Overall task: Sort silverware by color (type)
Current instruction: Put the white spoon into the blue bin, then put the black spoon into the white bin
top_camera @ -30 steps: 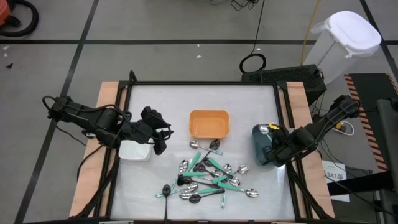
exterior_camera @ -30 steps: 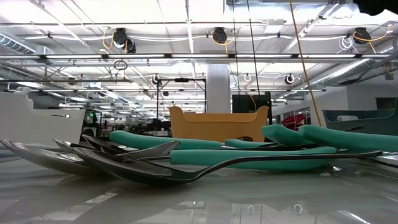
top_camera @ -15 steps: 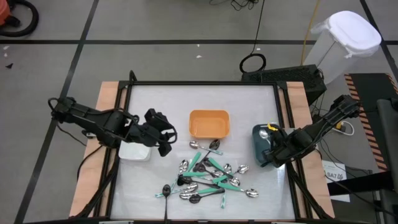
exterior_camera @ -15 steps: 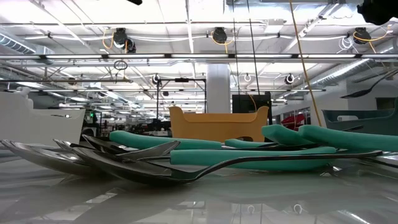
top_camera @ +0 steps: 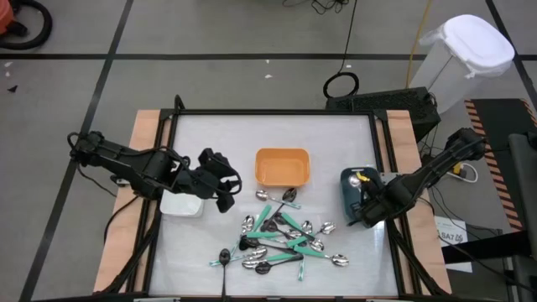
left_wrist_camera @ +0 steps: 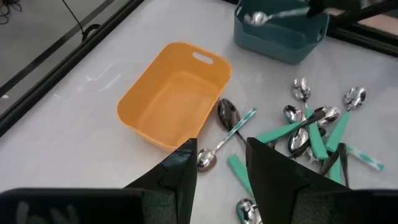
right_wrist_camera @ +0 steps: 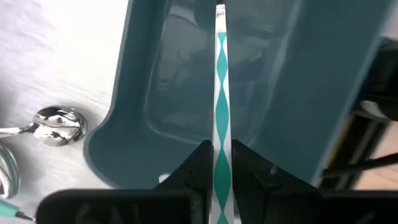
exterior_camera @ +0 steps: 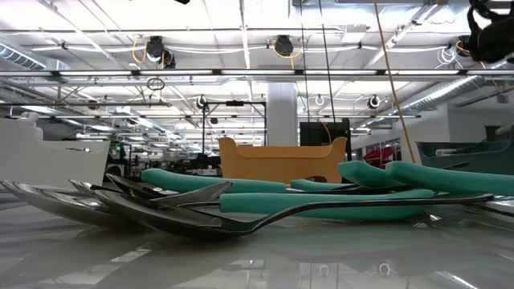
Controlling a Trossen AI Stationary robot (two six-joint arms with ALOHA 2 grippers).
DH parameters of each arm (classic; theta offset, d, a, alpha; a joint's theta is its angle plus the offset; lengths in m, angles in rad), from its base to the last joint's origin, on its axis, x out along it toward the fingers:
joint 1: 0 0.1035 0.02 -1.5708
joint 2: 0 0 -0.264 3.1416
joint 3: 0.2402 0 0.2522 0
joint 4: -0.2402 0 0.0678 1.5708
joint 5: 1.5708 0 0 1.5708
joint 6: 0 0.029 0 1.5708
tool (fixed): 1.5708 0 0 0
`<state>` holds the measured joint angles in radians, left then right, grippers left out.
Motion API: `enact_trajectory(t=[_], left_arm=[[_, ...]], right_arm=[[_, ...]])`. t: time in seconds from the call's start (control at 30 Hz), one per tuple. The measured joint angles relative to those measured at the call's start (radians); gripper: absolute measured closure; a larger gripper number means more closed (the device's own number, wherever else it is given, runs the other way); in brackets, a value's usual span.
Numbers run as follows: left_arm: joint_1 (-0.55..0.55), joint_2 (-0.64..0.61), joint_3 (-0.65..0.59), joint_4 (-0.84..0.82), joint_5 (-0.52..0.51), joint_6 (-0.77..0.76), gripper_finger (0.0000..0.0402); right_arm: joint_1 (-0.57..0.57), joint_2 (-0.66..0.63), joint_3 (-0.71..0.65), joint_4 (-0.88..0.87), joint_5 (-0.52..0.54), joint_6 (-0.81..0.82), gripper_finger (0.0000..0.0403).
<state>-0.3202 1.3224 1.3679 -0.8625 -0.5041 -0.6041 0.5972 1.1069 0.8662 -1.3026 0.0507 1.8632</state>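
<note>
The silverware (top_camera: 285, 233) lies in a loose pile on the white table, near the middle: shiny heads, teal and black handles. My left gripper (top_camera: 225, 190) hovers open between the white bin (top_camera: 180, 205) and the pile; in its wrist view the left gripper (left_wrist_camera: 222, 155) has the pile ahead. My right gripper (top_camera: 367, 206) is shut on a spoon with a teal-and-white striped handle (top_camera: 362, 179) over the dark teal bin (top_camera: 352, 195). My right gripper pinches the striped handle (right_wrist_camera: 221, 134) of the spoon between its two fingers (right_wrist_camera: 200, 160). The handle runs straight out from them, and its head (left_wrist_camera: 257, 18) is over the inside of the teal bin. Whether the head touches the bin I cannot tell.
The orange bin (top_camera: 283, 166) stands on the far side of the pile, the white bin at the table's left edge, the teal bin at its right edge. A raised black frame (top_camera: 273, 111) rings the table. One spoon (right_wrist_camera: 59, 122) lies just beside the teal bin.
My left gripper has moved from beside the white bin toward the right and a little nearer, closer to the pile. My right gripper has come down a little over the teal bin, carrying the striped spoon with it.
</note>
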Motion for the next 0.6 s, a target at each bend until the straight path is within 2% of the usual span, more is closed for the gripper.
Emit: enact_trajectory(t=[0.3, 0.6], left_arm=[[0.0, 0.0, 0.0, 0.001, 0.001, 0.0, 0.0266], [0.0, 0.0, 0.0, 0.001, 0.002, 0.009, 0.0266]], right_arm=[[0.0, 0.0, -0.062, 0.052, 0.002, 0.036, 0.0358], [0.0, 0.0, -0.062, 0.032, 0.004, 0.037, 0.0321]])
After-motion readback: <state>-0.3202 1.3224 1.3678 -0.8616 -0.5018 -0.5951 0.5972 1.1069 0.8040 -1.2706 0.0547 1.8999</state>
